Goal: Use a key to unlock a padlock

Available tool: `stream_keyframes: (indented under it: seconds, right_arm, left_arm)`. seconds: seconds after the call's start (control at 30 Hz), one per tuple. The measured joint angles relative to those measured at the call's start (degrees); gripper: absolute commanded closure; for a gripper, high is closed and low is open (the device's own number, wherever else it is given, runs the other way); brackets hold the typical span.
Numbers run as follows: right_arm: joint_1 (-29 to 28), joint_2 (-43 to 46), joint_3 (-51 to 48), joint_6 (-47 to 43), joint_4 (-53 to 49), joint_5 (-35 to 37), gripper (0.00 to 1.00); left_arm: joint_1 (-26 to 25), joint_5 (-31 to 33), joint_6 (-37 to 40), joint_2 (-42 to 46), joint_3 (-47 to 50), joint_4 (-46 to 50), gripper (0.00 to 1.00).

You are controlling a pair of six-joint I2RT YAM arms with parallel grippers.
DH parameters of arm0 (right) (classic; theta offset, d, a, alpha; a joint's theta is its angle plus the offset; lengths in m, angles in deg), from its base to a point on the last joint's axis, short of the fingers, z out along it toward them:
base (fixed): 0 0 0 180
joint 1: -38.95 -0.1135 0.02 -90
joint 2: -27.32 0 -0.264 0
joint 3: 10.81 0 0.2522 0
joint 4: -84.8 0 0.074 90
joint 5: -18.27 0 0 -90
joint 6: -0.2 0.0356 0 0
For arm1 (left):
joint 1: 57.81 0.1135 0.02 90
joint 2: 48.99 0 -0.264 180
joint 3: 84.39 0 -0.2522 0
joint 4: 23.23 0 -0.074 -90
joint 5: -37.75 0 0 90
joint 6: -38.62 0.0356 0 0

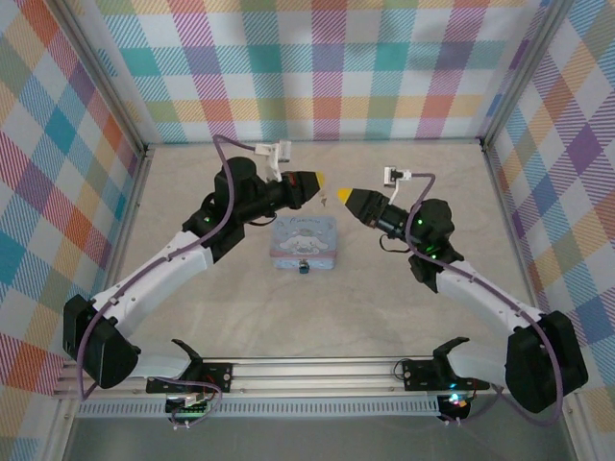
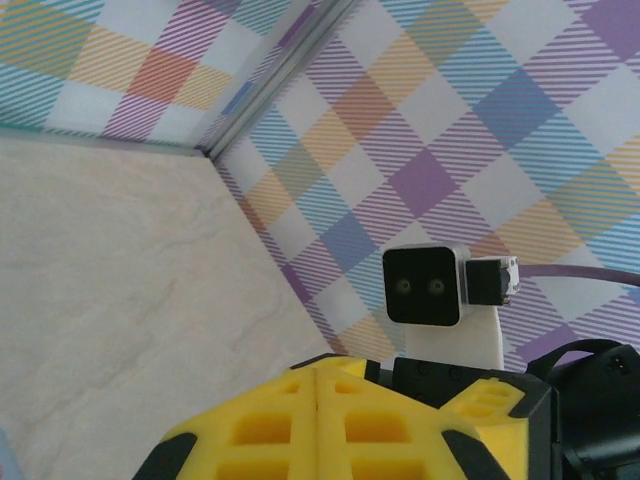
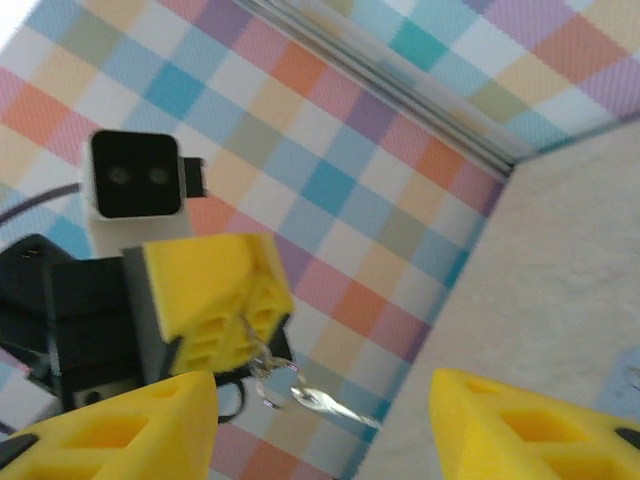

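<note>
While in left jaws, key [image 3: 335,408] aloft.

Right gripper [image 3: 322,398]: yellow fingers spread wide, nothing between them.
Left gripper [image 3: 238,322]: facing it, fingers pressed together, pinching a ring [image 3: 267,384].
Key [image 3: 336,408]: dangles from that ring, mid-air.
Backdrop: checkered wall [image 3: 380,200].

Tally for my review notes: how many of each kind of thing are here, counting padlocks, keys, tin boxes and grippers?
padlock: 1
key: 1
tin box: 1
grippers: 2 (left gripper, right gripper)
Total: 5
</note>
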Motion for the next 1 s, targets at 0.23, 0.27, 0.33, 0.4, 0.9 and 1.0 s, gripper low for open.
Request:
stream_keyframes:
  seconds: [0.23, 0.27, 0.33, 0.4, 0.9, 1.0]
  right_arm:
    - [0.0, -0.6, 0.0, 3.6, 6.3, -1.8, 0.45]
    - [0.0, -0.9, 0.1, 4.0, 6.7, -2.0, 0.45]
    - [-0.1, -1.6, 0.2, 4.4, 7.1, -2.4, 0.47]
    - [-0.4, -2.6, 0.6, 4.7, 7.5, -2.8, 0.5]
    - [-1.6, -4.0, 2.8, 5.7, 7.8, -4.7, 0.65]
    - [-2.0, -4.0, 2.8, 5.7, 7.7, -5.2, 0.68]
  left_arm:
    - [-1.3, 0.0, -0.1, 0.0, 0.0, -1.7, 1.0]
    - [-1.4, 0.0, -0.2, 0.0, 0.0, -1.8, 1.0]
    - [-1.6, 0.0, -0.3, 0.0, 0.0, -2.3, 1.0]
    - [-1.7, 0.1, -0.6, 0.0, 0.0, -2.9, 1.0]
    - [-2.3, 1.2, -1.6, -0.7, 0.1, -3.9, 1.0]
    - [-2.3, 1.6, -1.6, -0.7, 0.1, -4.0, 1.0]
